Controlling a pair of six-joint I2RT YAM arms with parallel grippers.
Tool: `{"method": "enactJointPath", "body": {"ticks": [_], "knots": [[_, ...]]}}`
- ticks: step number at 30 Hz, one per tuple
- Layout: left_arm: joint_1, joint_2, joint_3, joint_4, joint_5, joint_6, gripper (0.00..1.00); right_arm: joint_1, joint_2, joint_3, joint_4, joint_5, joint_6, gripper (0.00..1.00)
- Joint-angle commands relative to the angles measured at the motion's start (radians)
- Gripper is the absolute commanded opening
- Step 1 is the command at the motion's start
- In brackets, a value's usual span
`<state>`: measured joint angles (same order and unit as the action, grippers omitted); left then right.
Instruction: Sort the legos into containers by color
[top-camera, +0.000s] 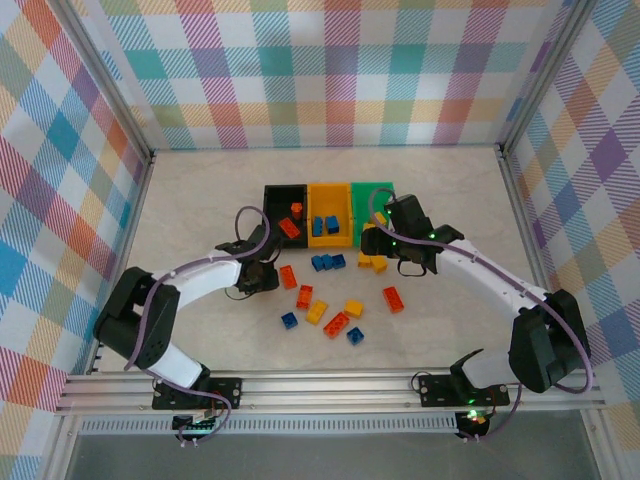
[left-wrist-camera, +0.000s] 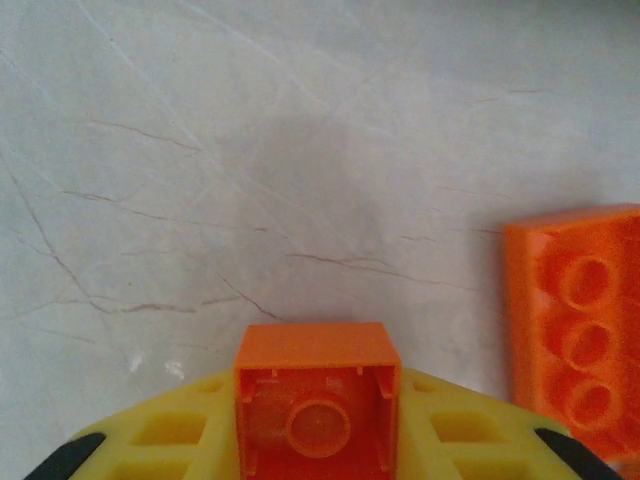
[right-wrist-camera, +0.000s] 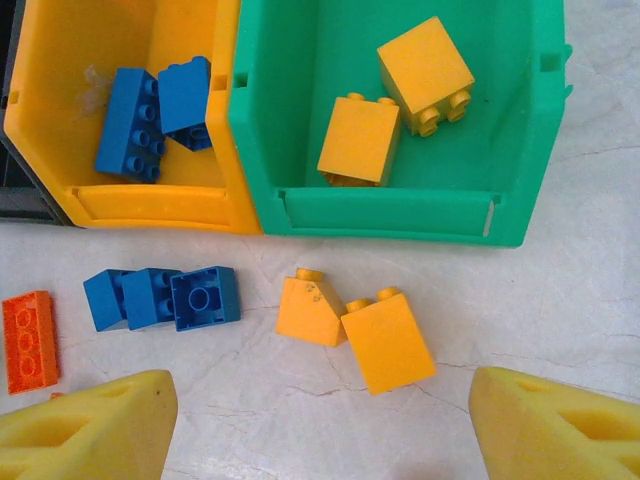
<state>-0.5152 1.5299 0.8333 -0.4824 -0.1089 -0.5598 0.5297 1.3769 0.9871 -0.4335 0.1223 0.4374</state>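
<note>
— Left jaws?
— We list them clamped on one small orange brick; a longer orange brick lies on the tabletop to their right.
— Right jaws?
— Spread wide; two yellow bricks lie between them, green bin just beyond, two more yellow inside.

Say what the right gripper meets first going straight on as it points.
Likely the two yellow bricks on the table, framed by the right gripper's open fingers, before the green bin; depth unclear.
</note>
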Motion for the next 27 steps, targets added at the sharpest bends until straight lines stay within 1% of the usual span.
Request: {"method": "enactJointPath", "body": {"ticks": [1, 3, 5, 7, 13, 17, 20, 23, 25, 27], "knots": [[-0.009, -0.086, 0.079, -0.057, 0.032, 0.0, 0.3, -0.008, -0.034, -0.015, 0.028, 0.0, 0.014, 0.78], [-0.009, -0.09, 0.15, -0.073, 0.024, 0.007, 0.3, -0.008, -0.039, -0.02, 0.034, -0.001, 0.018, 0.78], [-0.008, -0.059, 0.243, -0.093, -0.016, 0.026, 0.31, -0.008, -0.045, -0.024, 0.036, -0.001, 0.021, 0.78], [-0.004, 0.012, 0.348, -0.105, -0.052, 0.048, 0.31, -0.01, -0.048, -0.03, 0.035, 0.002, 0.023, 0.78], [0.021, 0.298, 0.673, -0.184, -0.171, 0.112, 0.29, -0.017, -0.059, -0.043, 0.02, 0.004, 0.023, 0.78], [0.029, 0.434, 0.803, -0.233, -0.221, 0.12, 0.29, -0.02, -0.08, -0.056, 0.019, 0.005, 0.026, 0.78], [0.03, 0.49, 0.856, -0.255, -0.247, 0.115, 0.29, -0.021, -0.09, -0.057, 0.016, 0.005, 0.024, 0.78], [0.03, 0.526, 0.888, -0.269, -0.265, 0.109, 0.35, -0.02, -0.098, -0.062, 0.017, 0.005, 0.027, 0.78], [0.031, 0.537, 0.901, -0.278, -0.26, 0.106, 0.44, -0.021, -0.103, -0.064, 0.018, 0.002, 0.028, 0.78], [0.028, 0.527, 0.9, -0.275, -0.244, 0.099, 0.55, -0.021, -0.109, -0.061, 0.014, 0.002, 0.029, 0.79]]}}
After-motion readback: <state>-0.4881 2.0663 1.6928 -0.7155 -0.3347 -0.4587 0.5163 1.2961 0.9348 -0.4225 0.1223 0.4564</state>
